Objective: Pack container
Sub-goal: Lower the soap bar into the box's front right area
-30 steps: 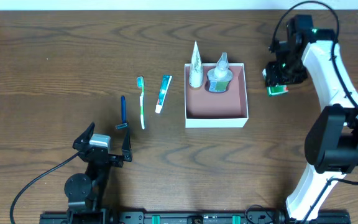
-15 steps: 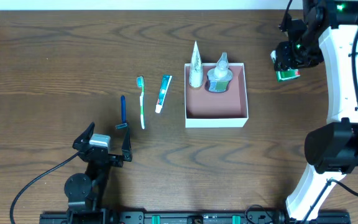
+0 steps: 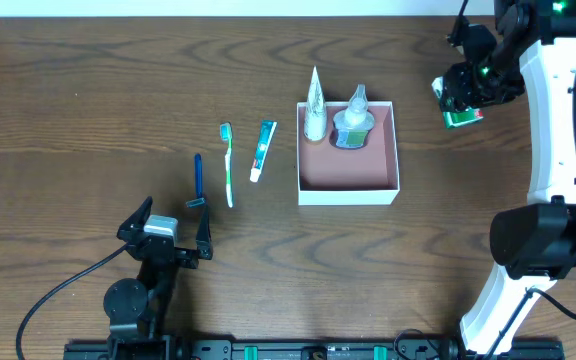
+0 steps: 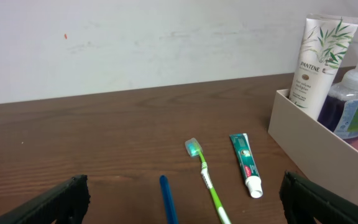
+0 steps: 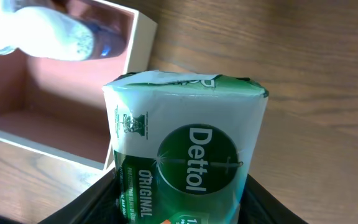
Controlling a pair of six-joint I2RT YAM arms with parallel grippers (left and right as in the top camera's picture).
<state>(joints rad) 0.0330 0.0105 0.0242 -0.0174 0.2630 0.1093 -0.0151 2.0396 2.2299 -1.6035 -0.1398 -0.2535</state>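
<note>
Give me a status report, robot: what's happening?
Right gripper shut on soap bar, right of the box. Left gripper open, holding nothing. Box holds tube and bottle; toothbrush, toothpaste, razor lie outside. Nothing blocking.

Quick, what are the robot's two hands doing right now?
Left gripper: open, holding nothing.
Right gripper: shut on the Dettol soap pack.

Dettol soap pack between jaws
</note>
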